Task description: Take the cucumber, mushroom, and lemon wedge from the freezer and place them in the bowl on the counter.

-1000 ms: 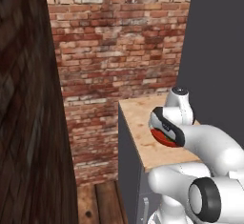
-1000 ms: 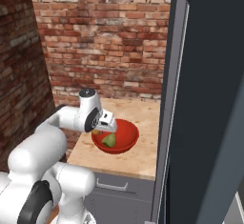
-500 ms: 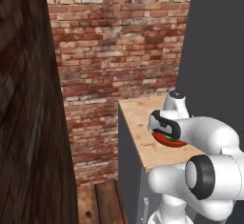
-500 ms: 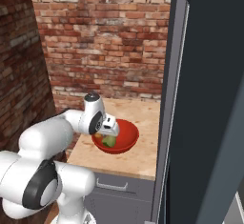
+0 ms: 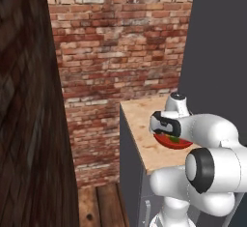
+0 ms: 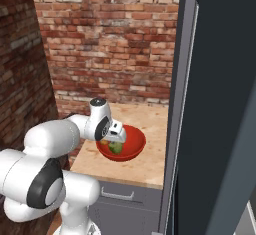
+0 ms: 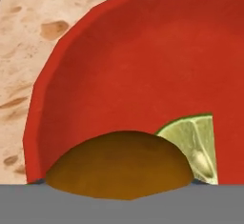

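The white arm folds forward from the base, its large dark-ringed joints bulking low in both base views. The forearm reaches out level, and the wrist bends so the hand points steeply down. The claw point(image 6: 114, 141) hangs low at the end of it, its dark fingers mostly hidden behind the hand point(image 5: 166, 124); their spread cannot be made out.

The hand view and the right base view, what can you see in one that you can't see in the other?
The hand view alone shows the mushroom, its brown cap right at the bottom, beside the lemon wedge. The right base view alone shows the robot's gripper over the bowl, the brick wall and the dark freezer. Both share the red bowl, something green inside it, and the beige counter.
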